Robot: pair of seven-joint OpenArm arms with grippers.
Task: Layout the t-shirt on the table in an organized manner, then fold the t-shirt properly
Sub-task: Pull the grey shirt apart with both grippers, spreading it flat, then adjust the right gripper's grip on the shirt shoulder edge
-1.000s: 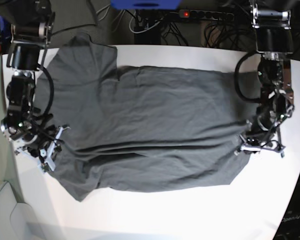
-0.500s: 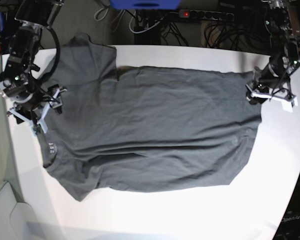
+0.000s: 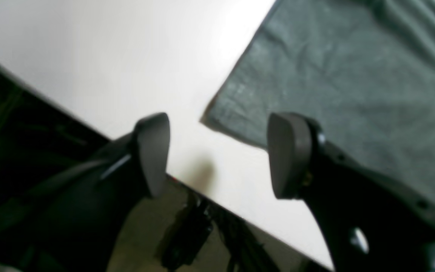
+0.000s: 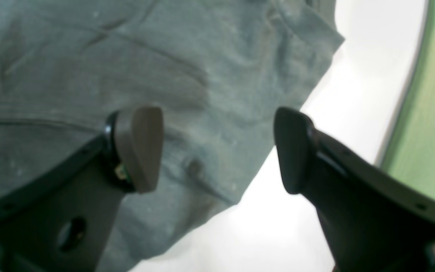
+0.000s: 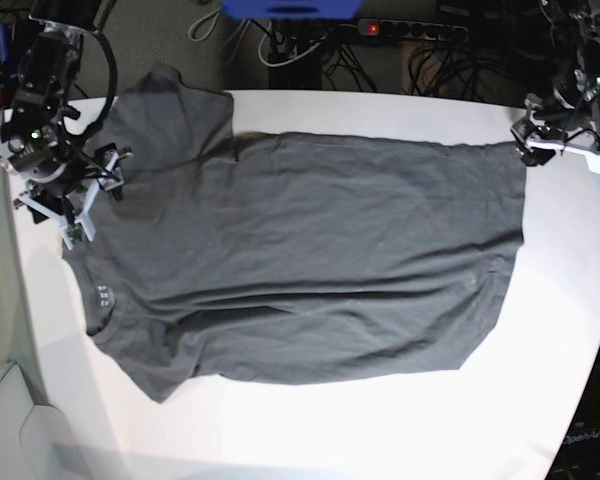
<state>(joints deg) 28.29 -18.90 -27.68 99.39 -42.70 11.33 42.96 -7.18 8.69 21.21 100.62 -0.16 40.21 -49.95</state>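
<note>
The shirt (image 5: 310, 255) lies flat on the table (image 5: 380, 430). The left pincer (image 3: 217, 155) is wide above its corner. The right pincer (image 4: 217, 151) is wide above its edge, holding nothing.

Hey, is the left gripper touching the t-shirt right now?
Apart. In the left wrist view the left gripper stands open with nothing between its fingers, and the t-shirt corner lies flat on the table beyond them.

t-shirt (image 5: 300, 260) neck print illegible, wrist views blurred
</note>
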